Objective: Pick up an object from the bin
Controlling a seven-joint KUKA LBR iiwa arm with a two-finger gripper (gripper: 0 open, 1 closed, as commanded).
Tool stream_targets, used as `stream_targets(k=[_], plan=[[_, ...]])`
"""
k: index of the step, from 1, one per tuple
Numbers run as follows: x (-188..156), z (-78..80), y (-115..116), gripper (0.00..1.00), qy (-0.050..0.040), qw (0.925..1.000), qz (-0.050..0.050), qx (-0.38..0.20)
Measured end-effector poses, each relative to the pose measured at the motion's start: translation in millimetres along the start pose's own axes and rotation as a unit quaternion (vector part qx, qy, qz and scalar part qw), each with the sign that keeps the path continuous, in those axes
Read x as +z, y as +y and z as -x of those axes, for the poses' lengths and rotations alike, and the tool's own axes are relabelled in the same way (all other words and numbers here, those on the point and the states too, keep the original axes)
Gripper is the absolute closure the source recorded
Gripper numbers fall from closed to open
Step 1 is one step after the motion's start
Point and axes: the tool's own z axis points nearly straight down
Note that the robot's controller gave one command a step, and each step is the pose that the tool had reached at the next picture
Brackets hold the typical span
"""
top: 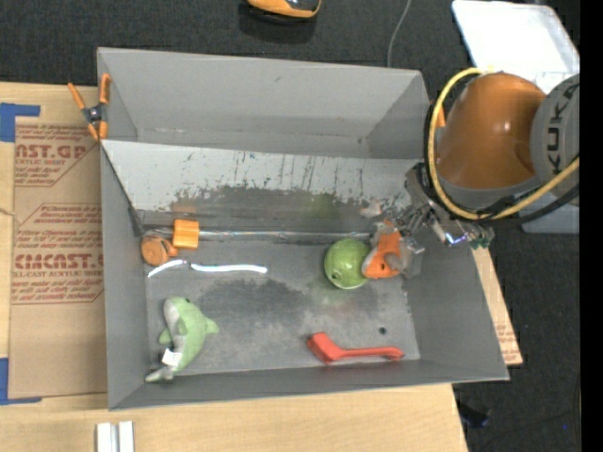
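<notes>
Just one camera here, mounted above the bin (283, 102) and looking down into it, tilted a bit from the near side. So the far wall shows as a broad grey face and the near wall is only a thin rim. It's close enough that the bin takes up most of the view. The arm (490, 139) comes in from the right, and its orange cover bulks large up near the lens.

Scuffed matt metal bin (283, 92); glossy green ball (345, 264).

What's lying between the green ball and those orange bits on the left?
In the camera view, a thin white strip lies on the bin floor between them, nearer the orange bits than the green ball.
</notes>
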Motion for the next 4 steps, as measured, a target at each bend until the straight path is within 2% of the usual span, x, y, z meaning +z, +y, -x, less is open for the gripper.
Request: stream_targets(k=[1,2,3,4], plan=[[42,7.4,0,1.0,-0.0159,0.9958,-0.014,-0.089],[55,-2.6,10,1.0,0.0005,0.9963,0.001,-0.086],[-3,-10.7,3,1.0,0.0006,0.9945,0.002,-0.104],[-76,-6.8,7,1.0,0.0018,0.9926,0.004,-0.121]])
